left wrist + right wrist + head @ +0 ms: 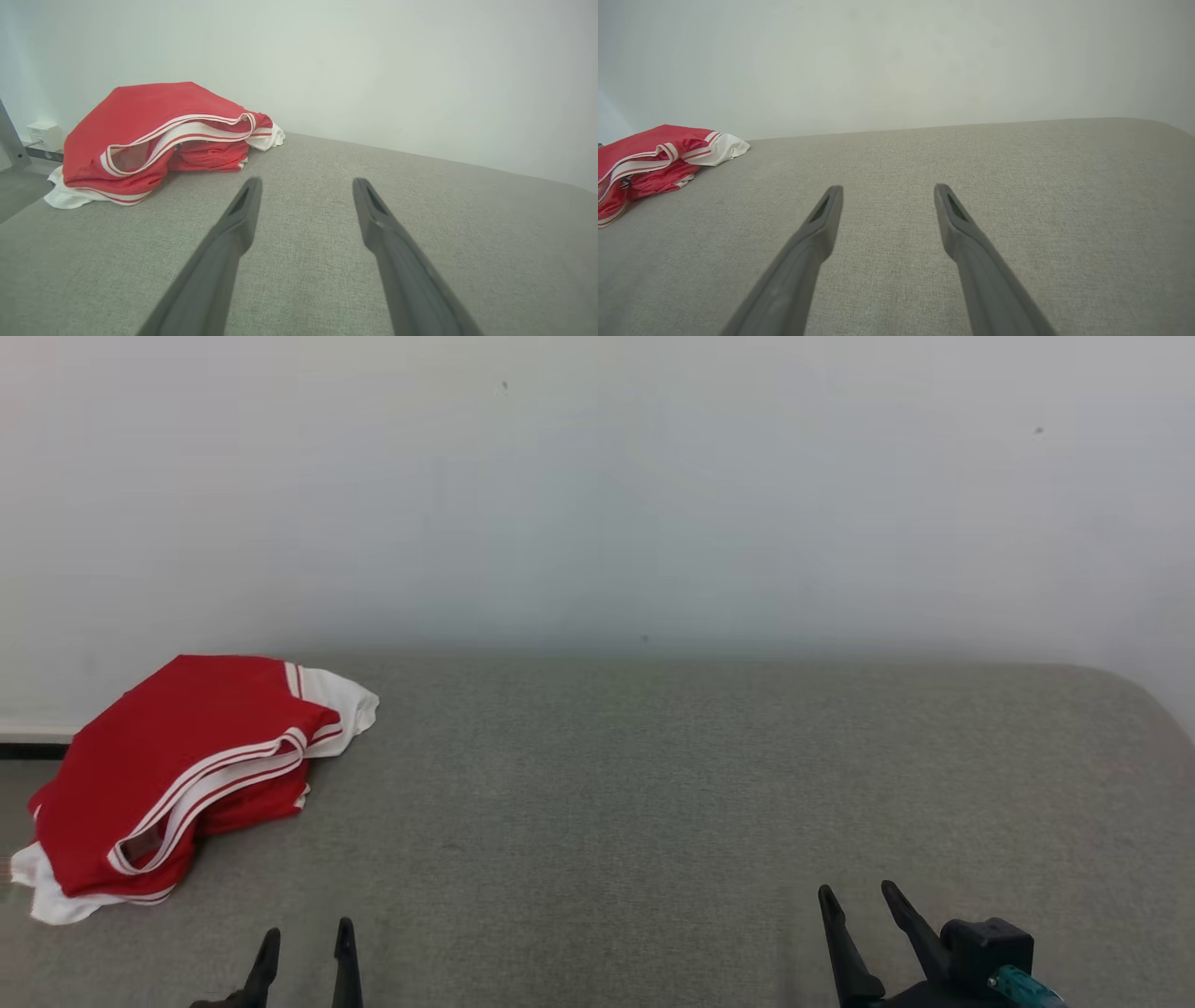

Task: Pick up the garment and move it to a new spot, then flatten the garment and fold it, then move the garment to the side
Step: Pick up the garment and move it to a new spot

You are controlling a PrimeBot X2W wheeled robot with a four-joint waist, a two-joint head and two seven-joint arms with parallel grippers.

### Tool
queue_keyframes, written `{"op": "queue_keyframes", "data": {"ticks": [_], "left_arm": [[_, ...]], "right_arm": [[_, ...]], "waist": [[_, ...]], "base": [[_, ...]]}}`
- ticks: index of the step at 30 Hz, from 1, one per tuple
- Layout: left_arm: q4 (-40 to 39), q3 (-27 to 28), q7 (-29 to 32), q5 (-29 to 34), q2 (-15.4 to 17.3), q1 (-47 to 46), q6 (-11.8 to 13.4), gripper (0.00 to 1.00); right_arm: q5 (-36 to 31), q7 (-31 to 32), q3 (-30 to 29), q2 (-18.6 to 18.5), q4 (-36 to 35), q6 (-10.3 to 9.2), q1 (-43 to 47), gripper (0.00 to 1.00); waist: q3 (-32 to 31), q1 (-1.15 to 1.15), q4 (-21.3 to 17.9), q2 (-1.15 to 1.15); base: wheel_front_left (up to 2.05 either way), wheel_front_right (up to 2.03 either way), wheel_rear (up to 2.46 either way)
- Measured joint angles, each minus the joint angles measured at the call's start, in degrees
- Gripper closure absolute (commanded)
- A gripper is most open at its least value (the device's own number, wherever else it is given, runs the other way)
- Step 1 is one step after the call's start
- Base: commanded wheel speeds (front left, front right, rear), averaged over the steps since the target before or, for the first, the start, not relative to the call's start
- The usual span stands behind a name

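Left gripper (308, 947) and right gripper (859, 905) are sitting spread and empty, garment (177, 756) is lying bunched far left on the cushion (653, 803), so you're probably starting pick-up, needing a leftward reach first.

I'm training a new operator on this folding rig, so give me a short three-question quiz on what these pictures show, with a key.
1. True or false: the red and white garment lies spread flat in the middle of the grey surface.
2. Which gripper is nearer the garment? A) left gripper B) right gripper C) both alike
3. Fill in: both grippers stand ____, holding nothing.
Key: 1 false, it lies bunched at the surface's left end, near the wall; 2 A; 3 open.
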Motion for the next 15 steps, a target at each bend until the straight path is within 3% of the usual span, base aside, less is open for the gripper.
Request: {"op": "queue_keyframes", "data": {"ticks": [15], "left_arm": [[-5.0,2.0,1.6,0.1,2.2,2.3,2.4,0.0]], "right_arm": [[2.3,-2.9,1.6,0.0,2.0,0.0,-0.3,0.0]], "waist": [[0.7,0.0,14.0,0.0]], "base": [[0.0,0.0,0.0]]}}
